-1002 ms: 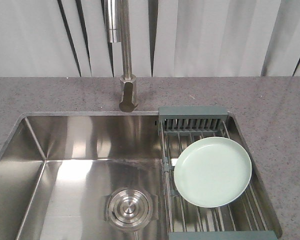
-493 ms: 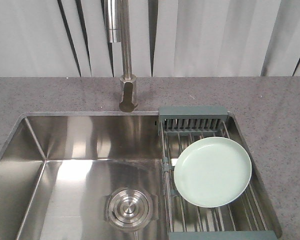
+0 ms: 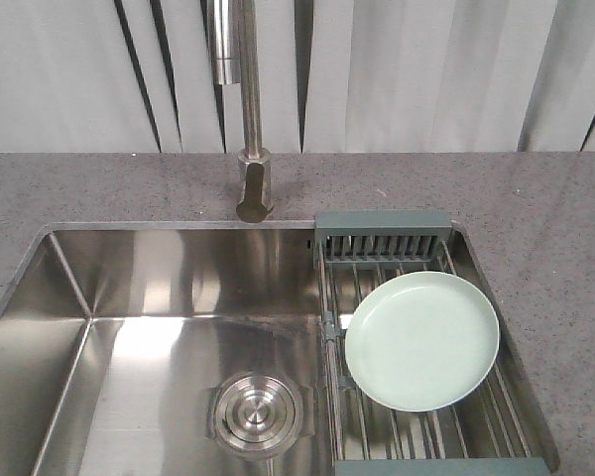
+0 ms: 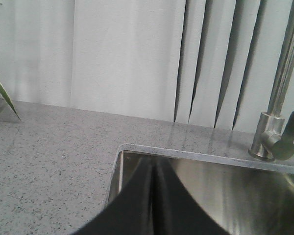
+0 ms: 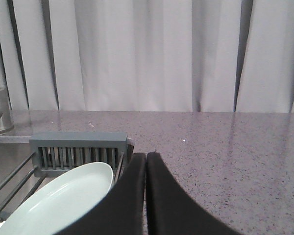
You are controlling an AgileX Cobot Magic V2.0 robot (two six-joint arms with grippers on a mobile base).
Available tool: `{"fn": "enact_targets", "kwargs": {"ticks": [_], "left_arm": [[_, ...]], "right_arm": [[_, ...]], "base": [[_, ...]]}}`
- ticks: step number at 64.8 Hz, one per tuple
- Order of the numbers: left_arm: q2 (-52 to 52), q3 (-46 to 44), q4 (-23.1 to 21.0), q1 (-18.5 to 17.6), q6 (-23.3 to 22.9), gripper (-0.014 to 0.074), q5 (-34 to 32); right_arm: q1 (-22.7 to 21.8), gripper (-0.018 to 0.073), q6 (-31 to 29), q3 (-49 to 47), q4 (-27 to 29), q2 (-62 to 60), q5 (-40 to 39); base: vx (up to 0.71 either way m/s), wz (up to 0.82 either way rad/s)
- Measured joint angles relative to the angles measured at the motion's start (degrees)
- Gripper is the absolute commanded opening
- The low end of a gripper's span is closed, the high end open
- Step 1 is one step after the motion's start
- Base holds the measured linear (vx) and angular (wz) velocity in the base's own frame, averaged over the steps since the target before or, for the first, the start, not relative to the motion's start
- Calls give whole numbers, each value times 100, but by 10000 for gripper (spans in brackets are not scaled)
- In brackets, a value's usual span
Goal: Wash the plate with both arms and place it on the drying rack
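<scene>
The speckled grey stone countertop (image 3: 99,188) runs around a brushed stainless-steel sink (image 3: 169,297), whose round ribbed drain (image 3: 257,413) sits in the basin floor. A tall steel faucet (image 3: 249,109) rises at the far edge, in front of pale vertical blinds (image 3: 416,69).

Across the right end of the sink lies the drying rack (image 3: 382,230), parallel metal rods in a grey-green frame with a slotted far section. The plate (image 3: 422,340), round, matte mint-green with a low raised rim, rests on the rods, leaning slightly. Compared with one second ago, neither it nor anything else in the front view has shifted.

Neither arm appears in the front view. In its wrist view the left gripper (image 4: 154,169) reaches over the sink's near-left corner, its black fingers pressed together, clenched on nothing. The right gripper (image 5: 146,161) hangs just right of the plate (image 5: 59,203) and rack (image 5: 78,147), fingers likewise closed flat against each other, empty.
</scene>
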Motion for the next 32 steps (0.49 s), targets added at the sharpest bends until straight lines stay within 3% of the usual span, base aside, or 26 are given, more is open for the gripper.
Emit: {"fn": "enact_targets", "kwargs": {"ticks": [32], "left_arm": [[0,0,0,0,0,-7,0]], "right_arm": [[0,-8,0,21,0,0,60]], "base": [[0,0]]}}
